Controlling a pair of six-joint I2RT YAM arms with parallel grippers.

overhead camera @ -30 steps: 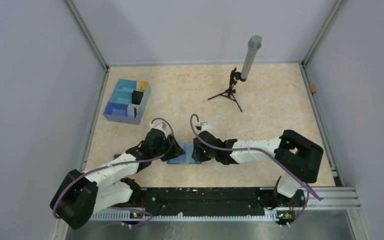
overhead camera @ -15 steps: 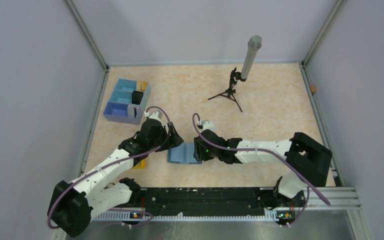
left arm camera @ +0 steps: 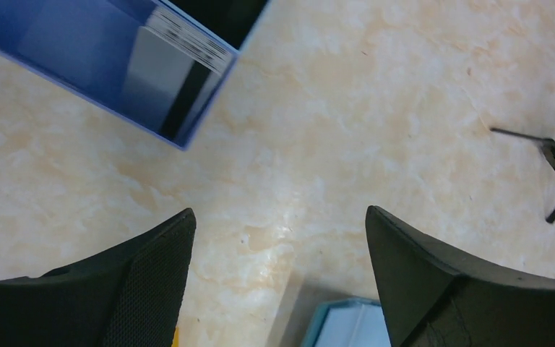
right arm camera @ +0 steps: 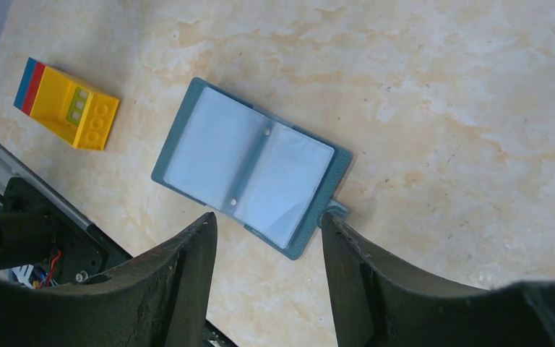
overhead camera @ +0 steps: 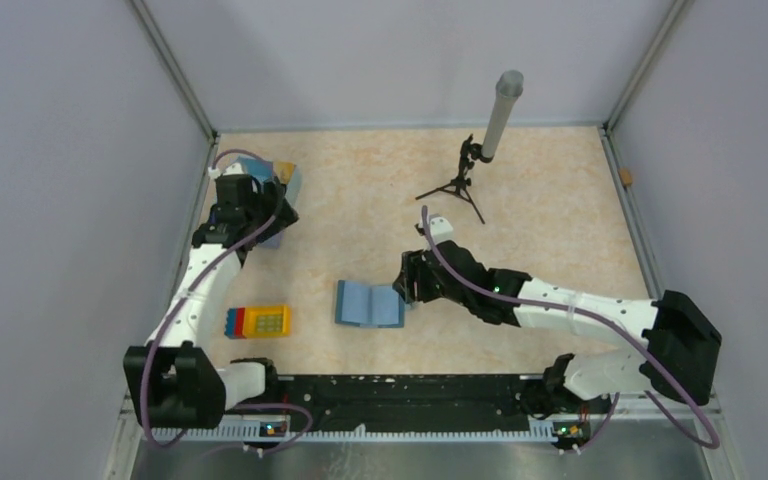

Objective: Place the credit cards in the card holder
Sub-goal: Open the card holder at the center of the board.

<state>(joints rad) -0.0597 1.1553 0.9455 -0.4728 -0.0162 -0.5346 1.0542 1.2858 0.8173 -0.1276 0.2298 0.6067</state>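
The table (overhead camera: 540,210) is showing a pale, marbled beige top, boxed in by plain lilac-grey walls (overhead camera: 60,150) with metal rails running along its edges. A small black tripod (overhead camera: 457,186) is standing near the far side, carrying a tilted grey tube (overhead camera: 500,112).

The card holder (overhead camera: 368,303) is lying open and flat in the near middle of the table, its pale blue inside facing up and its teal rim showing all round. The right end effector (overhead camera: 405,287) is hovering just beside the holder's clasp edge with its fingers spread and nothing between them.

The left end effector (left arm camera: 278,217) is hanging over the blue partitioned tray (left arm camera: 65,43) at the far left, fingers wide apart and gripping nothing. A pale credit card (left arm camera: 155,79) with a dark stripe is standing in one tray compartment, and a gold card (overhead camera: 286,170) is poking up at the tray's far corner. A yellow studded toy block (overhead camera: 260,321) is sitting left of the holder, well apart from it.
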